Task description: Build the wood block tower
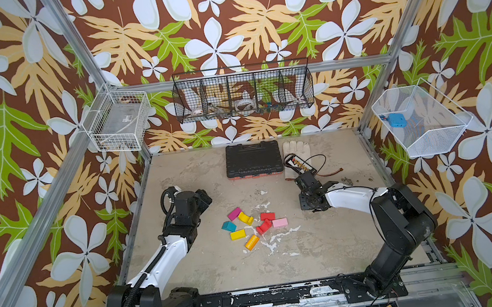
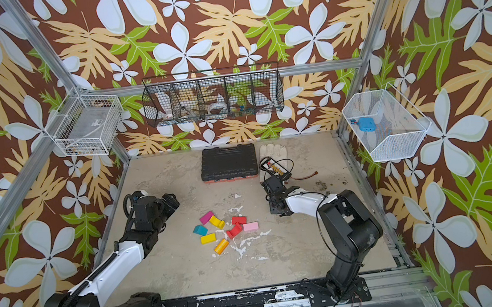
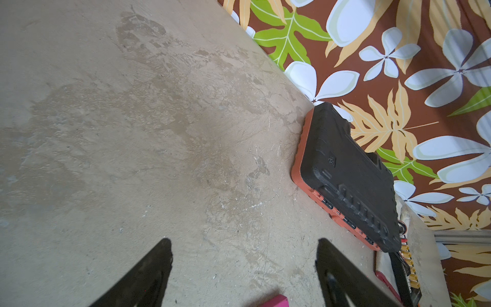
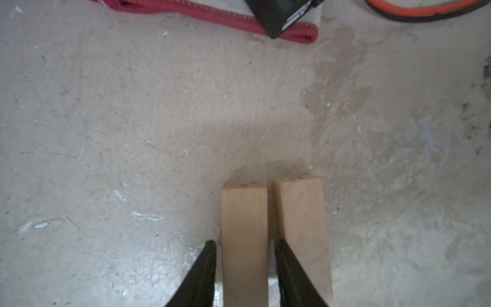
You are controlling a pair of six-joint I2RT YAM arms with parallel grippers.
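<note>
Currently the right gripper (image 4: 243,242) is down at the counter (image 1: 331,246). Its jaws are parted around one tan plank (image 4: 244,212) with a slim gap on each side, so it's not pinching. The second tan plank (image 4: 301,212) lies flat just outside one finger, nearly parallel to the first, with a narrow slit between the two.

The left gripper (image 3: 243,240) has its jaws wide, bare counter between them, holding nothing. A corner of the magenta block (image 3: 273,301) shows close to the base of its fingers.

The coloured blocks sit between the two grippers as a loose single layer, none stacked: teal block (image 1: 228,226), yellow arch (image 1: 245,218), yellow brick (image 1: 238,234), orange half-cylinder (image 1: 251,241), red brick (image 1: 267,216), red arch (image 1: 263,227), pink brick (image 1: 280,222).

Containers:
- The black tool case (image 1: 253,161) lies flat and shut beyond the left gripper's fingertips, contents hidden.
- The black wire basket (image 1: 243,90) is on the wall past both grippers and has dividers. It holds tape-like rolls and small bits, too small to identify.
- The white wire basket (image 1: 121,138) is on the wall on the left gripper's side, with a clear box-like thing (image 1: 119,121) inside.
- The white mesh basket (image 1: 423,137) is on the wall on the right gripper's side, with a blue item (image 1: 393,120) inside.
</note>
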